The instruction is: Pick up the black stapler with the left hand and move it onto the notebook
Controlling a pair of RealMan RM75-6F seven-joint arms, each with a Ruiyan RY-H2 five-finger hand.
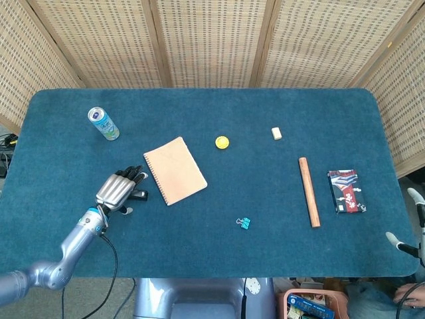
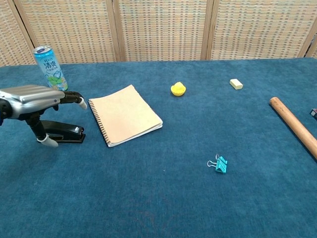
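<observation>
Hovering over the black stapler (image 2: pixel 63 134), the left robot hand (image 1: pixel 118 190) has its fingers spread flat above the tool and its thumb hanging down at the near side, holding nothing that the views show; whether any fingertip already touches the stapler's top is hard to tell from either camera. The stapler lies on the tabletop (image 1: pixel 265 252) just left of the notebook (image 1: pixel 174 170), not lifted and not yet gripped. The notebook is bare, with the can (image 2: pixel 50 69) standing behind the stapler. So only the reach looks done: closing on the stapler, raising it and carrying it across onto the notebook are all left. The right robot hand (image 1: pixel 413 226) shows at the tabletop's right edge, well apart from the notebook, fingers apart and empty
</observation>
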